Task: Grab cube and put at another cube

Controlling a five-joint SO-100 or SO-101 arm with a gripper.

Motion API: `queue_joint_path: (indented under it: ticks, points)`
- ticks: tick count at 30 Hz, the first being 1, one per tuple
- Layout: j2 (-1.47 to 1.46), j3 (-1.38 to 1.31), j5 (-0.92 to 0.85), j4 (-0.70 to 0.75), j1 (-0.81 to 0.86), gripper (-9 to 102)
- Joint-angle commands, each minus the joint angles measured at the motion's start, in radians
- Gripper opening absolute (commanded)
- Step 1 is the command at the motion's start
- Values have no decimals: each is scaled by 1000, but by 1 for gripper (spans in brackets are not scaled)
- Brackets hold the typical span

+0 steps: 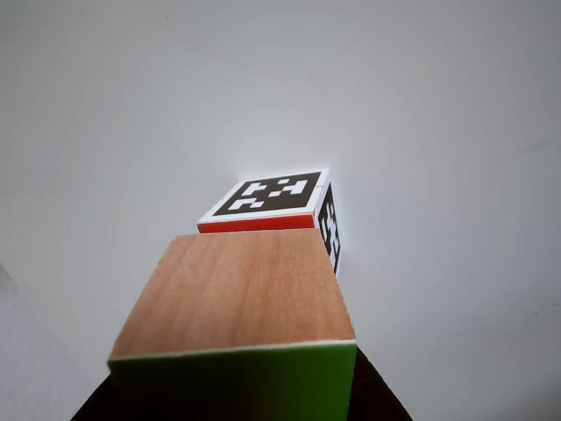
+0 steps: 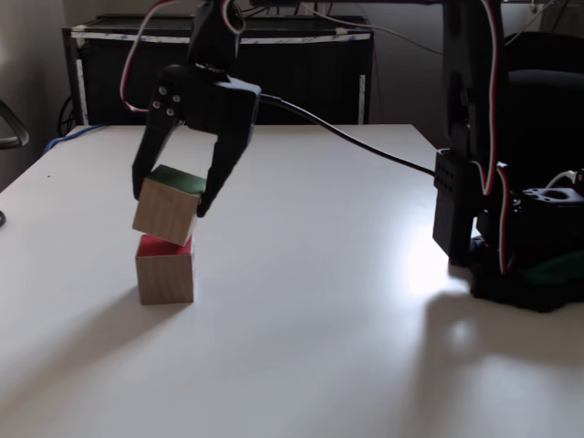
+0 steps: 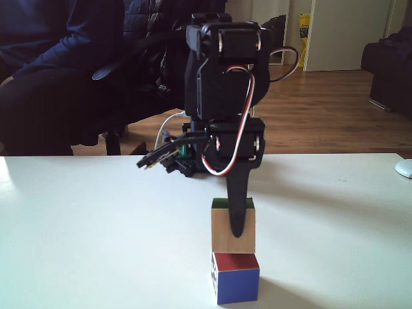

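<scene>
Cube carried over and touching down on the marker cube, not yet let go.

I have the gripper (image 2: pixel 171 201) clamped on the cube (image 2: pixel 167 209), its two fingers pressing the wood faces from either side, green face up. In a fixed view the cube hangs tilted, its lower edge meeting the red top of another cube (image 2: pixel 165 268), which stands on the white table (image 2: pixel 347 301). In the other view the marker cube (image 1: pixel 273 203) sits at about twelve o'clock from the held one, close beyond its far edge. The grab and carry look done; what remains, I judge, is levelling, seating and releasing. Whether it rests fully or only touches at one edge I cannot quite tell.
</scene>
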Motion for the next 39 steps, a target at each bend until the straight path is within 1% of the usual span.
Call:
queue_joint_path:
  ticks: [1,23,31,35,39]
  points:
    - [3,-57,0,2,-17,16]
    - [-37,-77,28,11,-21,29]
    - [-38,-98,61,34,-21,36]
    - [-38,-126,71,63,-18,38]
    - [-15,-169,80,144,-26,40]
